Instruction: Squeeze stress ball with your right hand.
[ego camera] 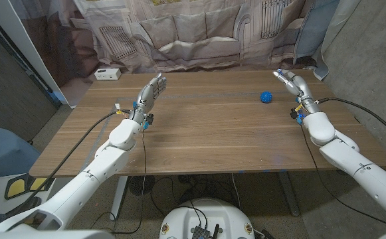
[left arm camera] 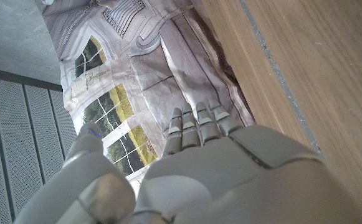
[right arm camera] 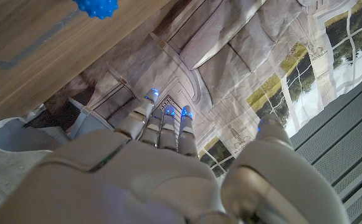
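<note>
Your left hand [ego camera: 150, 93] is up over the left part of the wooden surface [ego camera: 206, 133], fingers extended and close together, holding nothing. In the left wrist view that hand [left arm camera: 199, 168] has its fingers [left arm camera: 196, 124] straight, reaching toward the printed backdrop [left arm camera: 137, 74], with the surface's far edge alongside.

Your right hand [ego camera: 293, 84] is raised near the right far corner of the surface, fingers stretched out and close together, empty. From the right wrist view, that hand [right arm camera: 162, 168] shows straight fingers [right arm camera: 165, 127] with blue-lit tips, thumb off to the side, nothing in it.

The stress ball [ego camera: 266, 97], blue and knobbly, sits on the surface in the far right area, just beside your right hand on its inner side, not touching it. The ball [right arm camera: 97, 7] also shows at the edge of the right wrist view, resting on the wood.

Further back, a small white box [ego camera: 107, 74] sits at the far left corner of the surface. Behind everything hangs the backdrop [ego camera: 199, 33] printed with a sofa and windows.
</note>
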Controlling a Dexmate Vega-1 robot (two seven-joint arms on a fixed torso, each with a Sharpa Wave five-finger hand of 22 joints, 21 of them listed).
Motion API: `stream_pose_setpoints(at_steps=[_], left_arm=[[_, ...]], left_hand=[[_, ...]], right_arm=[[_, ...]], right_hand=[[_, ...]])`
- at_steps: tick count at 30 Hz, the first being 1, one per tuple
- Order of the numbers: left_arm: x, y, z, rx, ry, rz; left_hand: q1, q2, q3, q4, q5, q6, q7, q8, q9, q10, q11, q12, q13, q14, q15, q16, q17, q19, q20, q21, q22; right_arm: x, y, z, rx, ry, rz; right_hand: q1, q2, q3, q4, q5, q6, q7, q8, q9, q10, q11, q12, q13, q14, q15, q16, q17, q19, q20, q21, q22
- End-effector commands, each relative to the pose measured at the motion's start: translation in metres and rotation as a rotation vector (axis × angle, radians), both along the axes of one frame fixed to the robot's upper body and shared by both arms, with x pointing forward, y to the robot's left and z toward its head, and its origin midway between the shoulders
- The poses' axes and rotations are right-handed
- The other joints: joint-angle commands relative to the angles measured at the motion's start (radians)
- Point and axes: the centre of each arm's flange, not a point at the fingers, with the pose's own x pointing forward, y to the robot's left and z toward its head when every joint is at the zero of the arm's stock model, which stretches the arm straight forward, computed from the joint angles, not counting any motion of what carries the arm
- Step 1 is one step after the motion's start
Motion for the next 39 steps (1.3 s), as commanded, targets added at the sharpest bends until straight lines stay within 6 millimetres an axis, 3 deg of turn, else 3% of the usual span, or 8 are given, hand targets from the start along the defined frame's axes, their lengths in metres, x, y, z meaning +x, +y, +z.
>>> stream_pose_setpoints(at_steps=[1, 39], left_arm=[[0.001, -0.004, 0.005, 0.003, -0.009, 0.001], [-0.001, -0.006, 0.007, 0.016, -0.01, 0.004]], left_hand=[[0.01, -0.004, 0.003, -0.004, -0.003, 0.012, 0.004, -0.001, 0.005, 0.011, -0.001, 0.003, 0.002, 0.009, 0.003, -0.002, 0.001, 0.009, 0.003, -0.003, 0.003], [0.016, -0.003, 0.003, -0.004, -0.004, 0.02, 0.0, -0.007, 0.005, 0.021, -0.007, -0.002, -0.002, 0.017, 0.002, -0.008, 0.002, 0.012, 0.004, -0.01, 0.004]], right_arm=[[0.002, -0.003, 0.011, -0.071, -0.008, -0.112], [0.021, 0.007, 0.03, -0.217, -0.007, -0.232]], right_hand=[[0.016, 0.0, 0.002, -0.009, -0.001, -0.004, 0.002, -0.006, 0.003, -0.005, 0.002, -0.008, 0.004, -0.003, -0.002, -0.002, 0.003, -0.005, 0.0, -0.001, 0.002], [0.047, 0.014, 0.02, -0.028, -0.002, -0.002, -0.005, -0.007, 0.004, -0.002, -0.005, -0.011, 0.005, -0.001, -0.008, -0.005, 0.004, -0.011, -0.002, -0.004, 0.002]])
